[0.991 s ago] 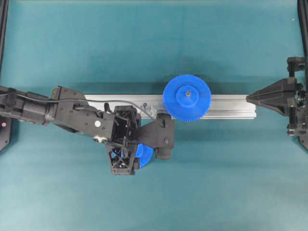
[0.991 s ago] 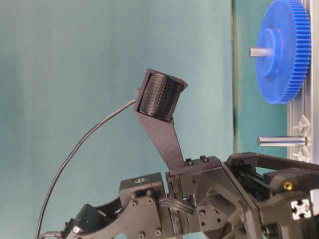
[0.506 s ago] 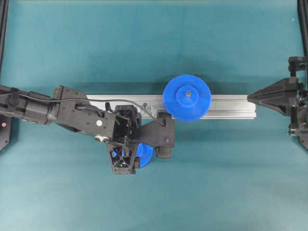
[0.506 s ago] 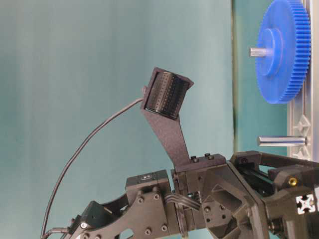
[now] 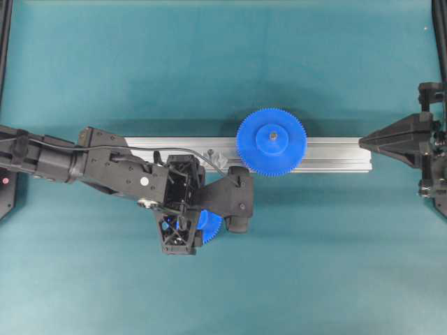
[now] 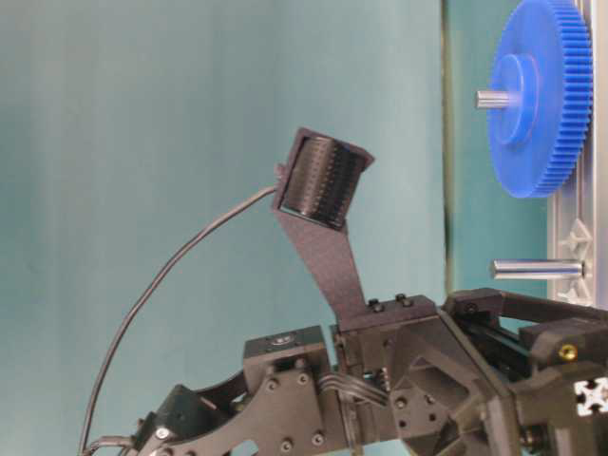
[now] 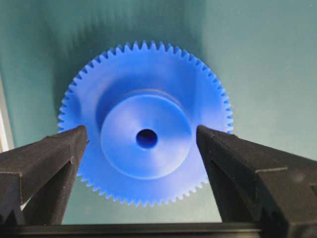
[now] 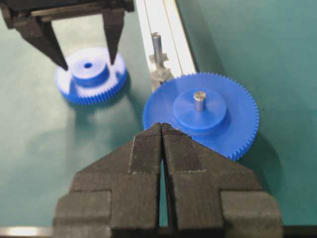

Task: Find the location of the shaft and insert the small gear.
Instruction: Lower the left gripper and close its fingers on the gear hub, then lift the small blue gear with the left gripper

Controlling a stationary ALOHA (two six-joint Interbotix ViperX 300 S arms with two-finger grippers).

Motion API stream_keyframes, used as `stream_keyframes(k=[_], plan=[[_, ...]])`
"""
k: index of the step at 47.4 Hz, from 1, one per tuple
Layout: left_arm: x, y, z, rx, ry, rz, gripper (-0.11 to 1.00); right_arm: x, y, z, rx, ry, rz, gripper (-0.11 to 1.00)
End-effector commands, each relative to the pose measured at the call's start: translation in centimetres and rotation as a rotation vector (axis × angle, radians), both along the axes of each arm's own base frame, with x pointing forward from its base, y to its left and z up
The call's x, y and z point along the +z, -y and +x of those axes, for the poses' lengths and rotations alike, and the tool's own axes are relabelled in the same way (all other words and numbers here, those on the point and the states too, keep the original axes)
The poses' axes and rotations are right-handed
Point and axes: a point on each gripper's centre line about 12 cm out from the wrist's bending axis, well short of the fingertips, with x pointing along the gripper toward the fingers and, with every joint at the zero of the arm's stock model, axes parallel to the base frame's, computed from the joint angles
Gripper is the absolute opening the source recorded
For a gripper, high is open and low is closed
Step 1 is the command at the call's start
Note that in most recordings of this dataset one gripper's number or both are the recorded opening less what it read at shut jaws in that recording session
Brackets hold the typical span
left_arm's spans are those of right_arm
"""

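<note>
On the left of my overhead view, the left gripper (image 5: 209,225) hangs over the small gear (image 5: 211,224), which lies flat on the teal worktop (image 5: 314,265) just in front of the rail (image 5: 335,155). From the left wrist camera I see its jaws spread wide, one finger either side of the gear's raised hub, neither touching the hub. Next along, the shaft (image 8: 157,45) stands upright and bare on the rail, between the small gear and the large gear (image 5: 271,142), which already sits on its own pin. Far right, the right gripper (image 5: 362,142) hovers off the rail's end, jaws pressed together on nothing.
</note>
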Motion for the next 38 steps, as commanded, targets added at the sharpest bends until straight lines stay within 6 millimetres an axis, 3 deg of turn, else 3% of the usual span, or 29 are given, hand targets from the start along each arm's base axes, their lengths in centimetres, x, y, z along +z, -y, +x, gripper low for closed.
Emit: stream_keyframes(k=[1,38], plan=[[1.1,0.1,0.3,-0.006,0.034,-0.001,0.92,0.4,0.1,0.2,-0.006,0.011,0.008,-0.01],[-0.2,0.2,0.3,-0.003,0.011,0.001,0.92,0.4,0.1,0.2,-0.006,0.010,0.008,-0.01]])
